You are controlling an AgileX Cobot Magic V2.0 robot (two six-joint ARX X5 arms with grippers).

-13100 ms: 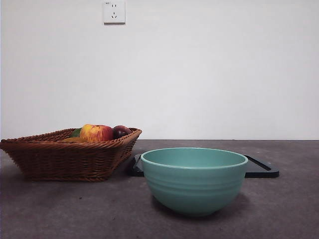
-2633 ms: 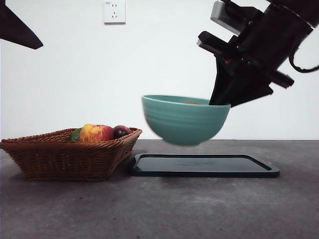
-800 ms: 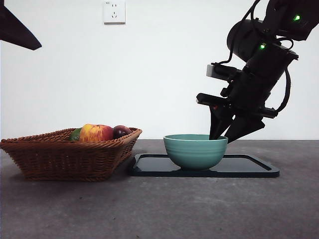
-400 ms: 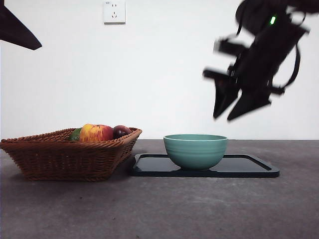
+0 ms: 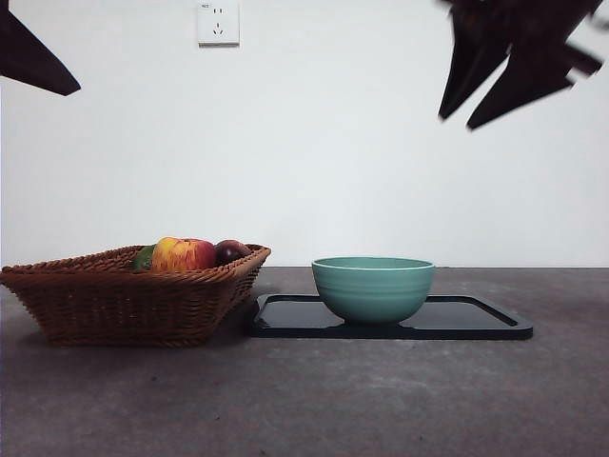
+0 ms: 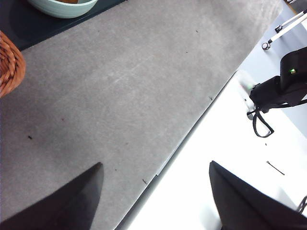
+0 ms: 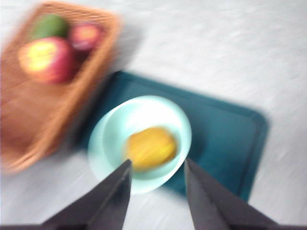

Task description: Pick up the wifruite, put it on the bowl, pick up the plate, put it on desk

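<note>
Two grippers are seen, neither holding anything. Right gripper (image 5: 485, 100) is up high above the tray's right end in front view, jaws apart and empty; the right wrist view (blurred) looks down between its jaws at the bowl. Left gripper (image 6: 156, 191) waits off to the side, over the desk's near edge per left wrist view, jaws wide, nothing between them.

Wifruite (image 7: 151, 147) is inside the bowl (image 5: 373, 288), seen as an orange-yellow oval at the bowl's middle in the right wrist view; hidden by the bowl wall in front view. Bowl is upright on the dark tray (image 5: 485, 327), toward the tray's left half, nearer the basket. Wicker basket (image 5: 124, 300) sits just beside the tray's left edge; whether touching can't be told. Apple (image 5: 184, 254), plum (image 5: 231, 250) and a green fruit (image 7: 49, 25) are in the basket.

Step judged: fruit-into-bowl part is done; bowl set on tray, not on bare desk (image 5: 304, 400). Last step is the "plate" pick and place; bowl has been picked up from the front of the desk and set down on the tray. No separate plate is visible, so the bowl or tray is presumably meant, which one can't be told.

Next move, as judged: right gripper to draw away to the right, empty, bowl and tray staying where they are.
</note>
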